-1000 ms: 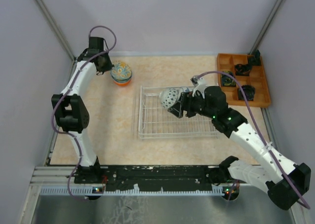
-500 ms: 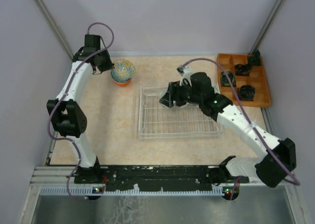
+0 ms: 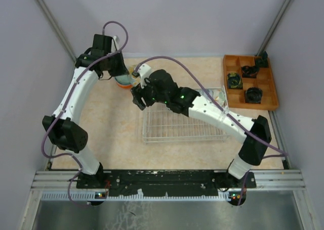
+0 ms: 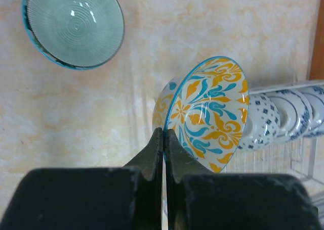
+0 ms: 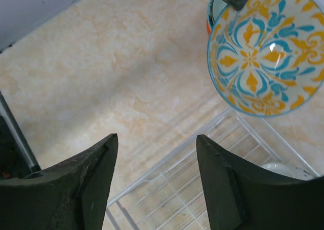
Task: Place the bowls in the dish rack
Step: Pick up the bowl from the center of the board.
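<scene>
tightly, the left gripper clamps the patterned bowl by its rim; right gripper gapes, empty.

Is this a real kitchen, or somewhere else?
Probably not a kitchen. It looks more like a robot practice booth. Plain grey walls close in one small table. A left arm and a right arm are bolted at its near edge. There are a dish rack, bowls and an orange tray.
</scene>
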Motion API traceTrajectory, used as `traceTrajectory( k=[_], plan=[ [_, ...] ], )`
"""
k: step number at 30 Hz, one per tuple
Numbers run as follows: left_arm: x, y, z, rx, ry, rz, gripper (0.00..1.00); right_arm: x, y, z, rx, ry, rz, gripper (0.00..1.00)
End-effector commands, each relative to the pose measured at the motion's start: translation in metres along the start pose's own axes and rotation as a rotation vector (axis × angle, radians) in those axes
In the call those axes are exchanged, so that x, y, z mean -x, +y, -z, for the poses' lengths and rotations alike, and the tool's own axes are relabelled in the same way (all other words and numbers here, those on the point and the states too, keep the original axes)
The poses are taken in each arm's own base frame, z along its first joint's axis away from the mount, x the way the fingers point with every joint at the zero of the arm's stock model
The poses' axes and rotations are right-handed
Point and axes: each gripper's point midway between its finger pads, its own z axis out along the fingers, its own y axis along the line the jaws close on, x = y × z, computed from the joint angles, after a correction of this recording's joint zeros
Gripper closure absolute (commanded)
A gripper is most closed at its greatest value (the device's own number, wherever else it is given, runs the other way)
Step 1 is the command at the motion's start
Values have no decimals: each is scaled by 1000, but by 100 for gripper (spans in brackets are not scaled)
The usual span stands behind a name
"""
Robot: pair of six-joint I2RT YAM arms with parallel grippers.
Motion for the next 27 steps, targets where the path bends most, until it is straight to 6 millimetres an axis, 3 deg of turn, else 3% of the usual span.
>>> traceTrajectory(
  k=[1, 4, 5, 10, 19, 27],
  plan=[
    [-10, -24, 28, -104, 17, -41, 100, 18, -3, -9, -120, -51, 179, 36],
    [-22, -34, 30, -135, 46, -60, 100, 20, -2, -11, -145, -65, 208, 38],
    [-25, -37, 31, -147, 55, -63, 100, 8, -2, -22, -150, -36, 219, 39],
    [-34, -45, 32, -179, 74, -74, 100, 3, -5, -26, -187, -31, 244, 42],
    [-41, -51, 34, -198, 92, -90, 100, 7, -14, -20, -236, -50, 262, 44],
    [-41, -62, 41, -230, 100, -105, 100, -6, -17, -30, -247, -9, 267, 52]
  ],
)
